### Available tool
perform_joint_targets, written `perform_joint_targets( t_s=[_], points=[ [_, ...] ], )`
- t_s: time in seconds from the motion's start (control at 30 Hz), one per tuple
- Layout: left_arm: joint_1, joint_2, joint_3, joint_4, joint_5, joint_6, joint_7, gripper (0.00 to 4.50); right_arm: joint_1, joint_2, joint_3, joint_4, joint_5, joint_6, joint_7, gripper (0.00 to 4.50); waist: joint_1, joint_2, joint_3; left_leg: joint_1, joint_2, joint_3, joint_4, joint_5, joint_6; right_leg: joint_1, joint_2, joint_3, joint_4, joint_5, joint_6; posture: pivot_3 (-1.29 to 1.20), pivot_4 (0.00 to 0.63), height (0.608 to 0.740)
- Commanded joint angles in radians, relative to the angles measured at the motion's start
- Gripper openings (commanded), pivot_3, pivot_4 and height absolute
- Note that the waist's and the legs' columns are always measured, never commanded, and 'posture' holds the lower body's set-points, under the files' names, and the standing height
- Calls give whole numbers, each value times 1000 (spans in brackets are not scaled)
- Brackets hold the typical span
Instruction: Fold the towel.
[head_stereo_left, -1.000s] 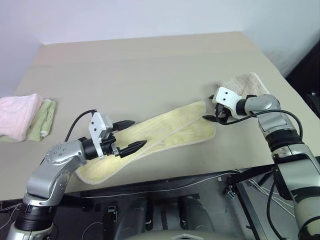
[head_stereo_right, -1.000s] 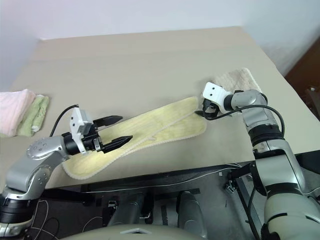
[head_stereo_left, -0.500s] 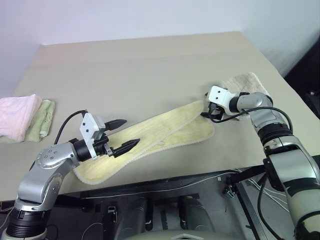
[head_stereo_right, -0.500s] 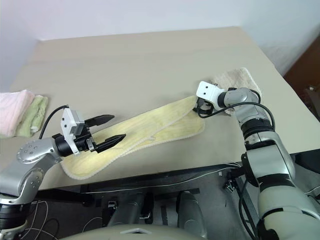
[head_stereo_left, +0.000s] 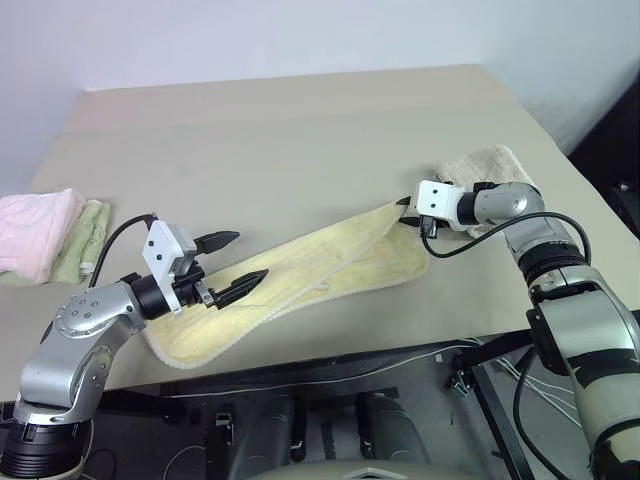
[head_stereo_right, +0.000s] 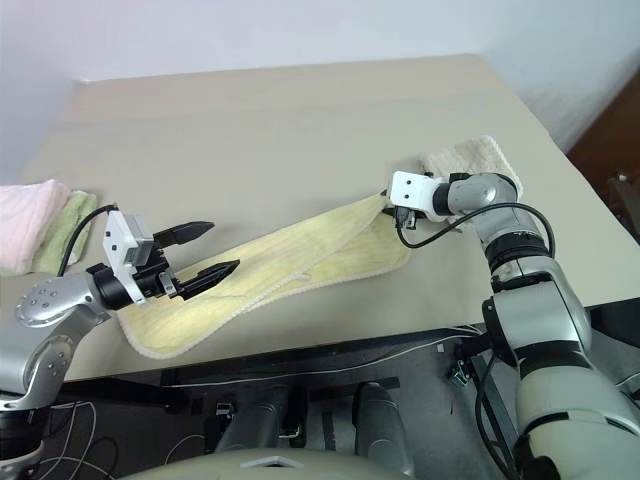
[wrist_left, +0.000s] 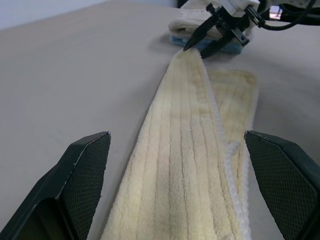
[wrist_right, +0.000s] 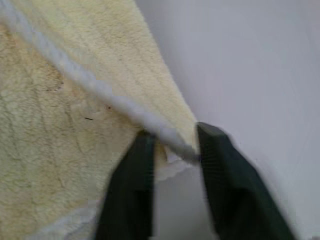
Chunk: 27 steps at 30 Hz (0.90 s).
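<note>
The right tool (wrist_right: 167, 150) has its two black fingers closing on the far corner of the towel (head_stereo_left: 310, 270), about to pinch the whitish hem, and the corner lifts slightly off the bench (head_stereo_left: 280, 140). The towel is a long pale yellow strip of ribbed terry cloth, lying diagonally across the near part of the bench, doubled lengthwise so that one layer overlaps the other. Its near end reaches the bench's front edge, and its far end lies just beside a beige folded towel (head_stereo_left: 490, 165). The left tool (head_stereo_left: 234, 265) hovers above the near end of the yellow towel with its fingers spread wide and nothing between them, pointing along the strip towards the right tool. Well apart from the yellow towel, at the left side of the bench, a pink towel (head_stereo_left: 35, 230) sits touching a light green towel (head_stereo_left: 85, 240).
</note>
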<state>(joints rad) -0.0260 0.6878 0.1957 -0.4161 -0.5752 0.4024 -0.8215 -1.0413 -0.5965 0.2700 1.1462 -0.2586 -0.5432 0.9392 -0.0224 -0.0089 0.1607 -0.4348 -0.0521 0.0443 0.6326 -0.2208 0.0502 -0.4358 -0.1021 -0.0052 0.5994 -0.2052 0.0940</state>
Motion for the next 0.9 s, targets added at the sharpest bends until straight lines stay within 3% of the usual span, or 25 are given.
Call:
perform_joint_targets(
  t_s=[0.03, 0.3, 0.6, 0.9],
  points=[
    [25, -1, 23, -41, 11, -43, -5, 4500, -48, 6, 0, 24, -28, -8, -55, 44, -2, 0, 0, 1, 0, 0, 0, 0, 0, 0, 0, 0, 0, 0, 0, 0, 150, 740],
    [86, 12, 56, -20, 8, -85, -45, 4500, -58, 21, -72, -41, 86, -3, 87, 44, -5, 0, 0, 3, 0, 0, 0, 0, 0, 3, 0, 0, 0, 0, 0, 0, 150, 740],
    [160, 61, 52, -53, 93, -158, -80, 4500, -168, 109, -264, -232, 288, 412, -16, 44, -24, 2, 1, 4, 0, 0, -4, 0, 0, 2, 0, 2, 1, 0, 0, 0, 150, 740],
    [184, 44, 24, -29, 143, -202, -85, 4500, -229, 168, -302, -373, 324, 569, -176, 44, -22, 3, 2, 4, 0, 0, -5, 0, 0, 0, -1, 2, 0, 0, 0, 0, 150, 740]
  ],
)
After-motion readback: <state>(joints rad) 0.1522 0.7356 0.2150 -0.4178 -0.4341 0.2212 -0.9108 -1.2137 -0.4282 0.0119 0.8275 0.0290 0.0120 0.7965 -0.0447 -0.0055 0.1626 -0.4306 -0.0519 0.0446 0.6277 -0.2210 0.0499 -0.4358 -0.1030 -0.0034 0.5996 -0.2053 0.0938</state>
